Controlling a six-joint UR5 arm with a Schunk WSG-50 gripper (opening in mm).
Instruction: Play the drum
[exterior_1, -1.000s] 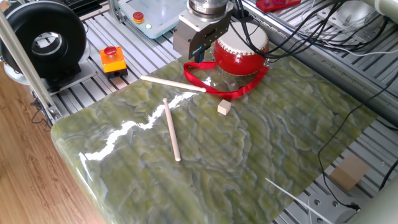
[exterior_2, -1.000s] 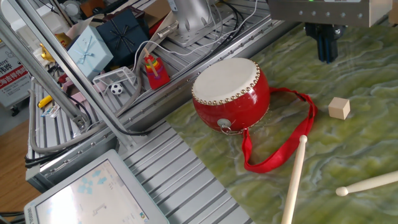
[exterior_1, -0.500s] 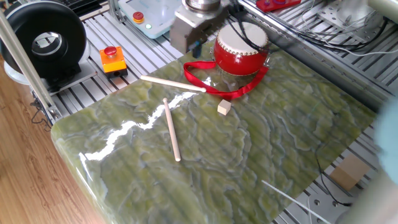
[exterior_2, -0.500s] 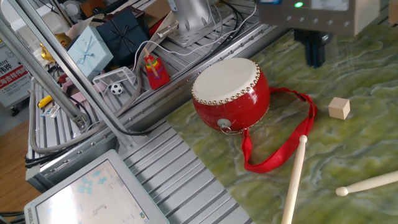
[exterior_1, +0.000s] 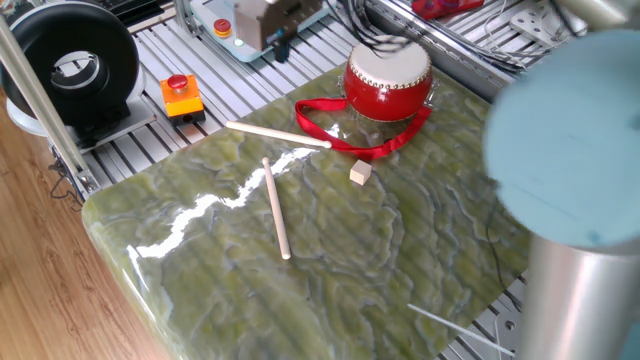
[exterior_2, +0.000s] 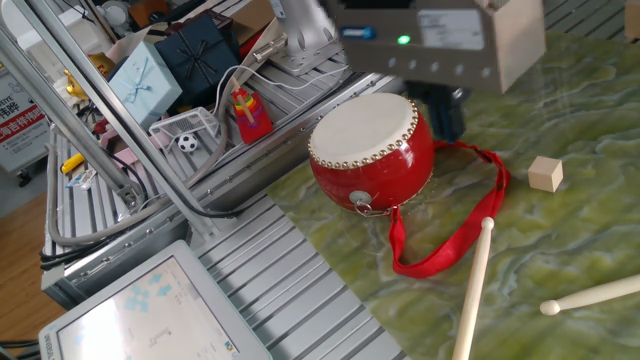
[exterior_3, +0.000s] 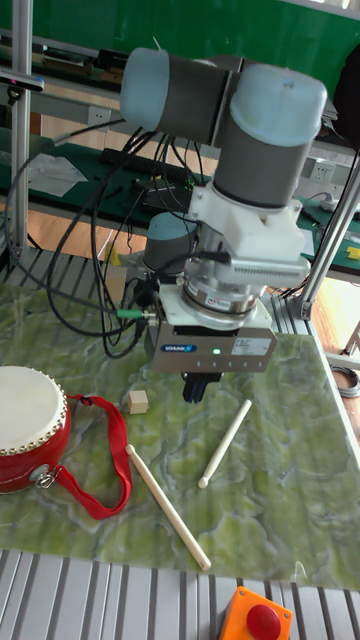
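The drum (exterior_1: 388, 80) is red with a cream skin and stands upright at the mat's far edge, its red ribbon (exterior_1: 345, 140) trailing in front. It also shows as the drum (exterior_2: 372, 150) and the drum (exterior_3: 28, 418). My gripper (exterior_3: 196, 387) hangs above the mat near a small wooden cube (exterior_3: 138, 402), well apart from the drum. The dark fingers look shut with nothing between them. In the other fixed view the gripper (exterior_2: 447, 112) sits just behind the drum's far side. The gripper (exterior_1: 280, 40) is blurred in one fixed view.
Two wooden drumsticks (exterior_1: 278, 135) (exterior_1: 275, 208) lie loose on the green mat (exterior_1: 420, 230). The cube (exterior_1: 360, 173) sits by the ribbon. An orange box with a red button (exterior_1: 180, 95) stands off the mat. The arm's big elbow (exterior_1: 570, 150) fills the right side.
The gripper has moved a short way sideways, blurred by motion. The arm's elbow has come into one fixed view at the right. Drum and sticks have not moved.
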